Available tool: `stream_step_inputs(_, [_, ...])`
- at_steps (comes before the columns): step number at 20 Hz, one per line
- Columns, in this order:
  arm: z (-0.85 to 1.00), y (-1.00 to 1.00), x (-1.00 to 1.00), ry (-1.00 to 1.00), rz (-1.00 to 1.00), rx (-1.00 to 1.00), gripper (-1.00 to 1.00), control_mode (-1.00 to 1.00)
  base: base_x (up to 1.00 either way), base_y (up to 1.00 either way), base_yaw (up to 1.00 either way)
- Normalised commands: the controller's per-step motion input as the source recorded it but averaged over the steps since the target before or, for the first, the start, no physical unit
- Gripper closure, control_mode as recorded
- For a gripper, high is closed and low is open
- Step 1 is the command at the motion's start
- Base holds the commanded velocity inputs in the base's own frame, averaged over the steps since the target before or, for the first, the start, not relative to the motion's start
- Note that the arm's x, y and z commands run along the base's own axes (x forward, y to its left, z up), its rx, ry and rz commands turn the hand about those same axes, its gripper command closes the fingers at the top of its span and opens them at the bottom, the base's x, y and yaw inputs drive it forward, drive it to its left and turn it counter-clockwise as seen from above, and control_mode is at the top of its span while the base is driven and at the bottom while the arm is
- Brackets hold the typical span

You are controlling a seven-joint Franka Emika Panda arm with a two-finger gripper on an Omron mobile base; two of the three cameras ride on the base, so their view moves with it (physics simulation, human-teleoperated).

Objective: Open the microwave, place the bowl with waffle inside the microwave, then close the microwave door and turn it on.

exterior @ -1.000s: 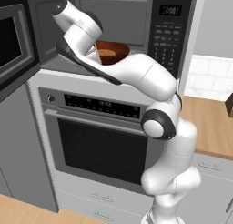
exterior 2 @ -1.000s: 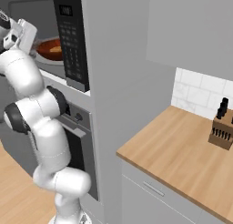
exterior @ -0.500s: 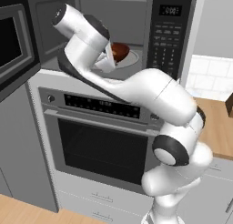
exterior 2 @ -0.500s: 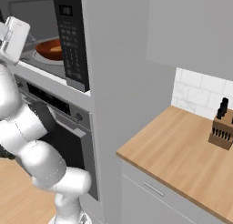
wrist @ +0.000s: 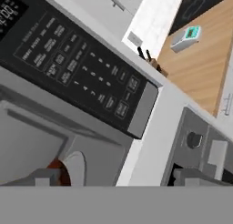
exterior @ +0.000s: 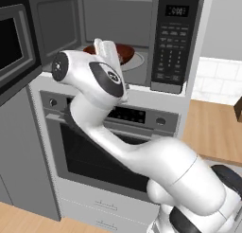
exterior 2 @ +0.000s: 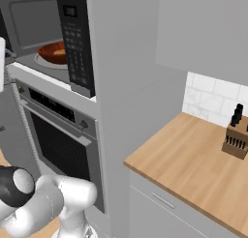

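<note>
The bowl (exterior: 117,52) sits on the round turntable (exterior 2: 44,60) inside the microwave (exterior: 61,28) cavity, and the microwave door (exterior: 13,42) hangs swung open at the left. The waffle can be made out in it. The gripper (wrist: 119,176) shows 2 grey fingertips set wide apart with nothing between them — it is apart and empty, aimed past the keypad panel (wrist: 77,68).

The likely trouble is in the closing step: the arm's bulky wrist lies right across the cavity mouth, just in front of the bowl, so a careless swing toward the door could clip the bowl or the cavity's lower edge.

Against 0.5 s ago, the base cameras have not moved, and the arm has pulled back out of the cavity — the bowl stays where it was.
</note>
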Motion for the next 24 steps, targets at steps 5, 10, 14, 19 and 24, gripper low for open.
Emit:
stream_step_inputs(5, [0.00,0.52,-1.00,-0.27,0.00,-0.05,-1.00,-1.00,0.00,0.00,0.00])
stream_step_inputs(10, [-0.07,0.96,-1.00,-0.34,0.02,-0.11,-1.00,-1.00,0.00,0.00,0.00])
stream_step_inputs(14, [-0.09,1.00,-1.00,-0.35,0.11,-0.21,-1.00,-1.00,0.00,0.00,0.00])
stream_step_inputs(19, [0.02,1.00,-0.89,-0.37,0.11,-0.25,-1.00,-1.00,0.00,0.00,0.00])
stream_step_inputs(24, [0.00,1.00,-0.51,-0.17,0.03,-0.17,-1.00,-1.00,0.00,0.00,0.00])
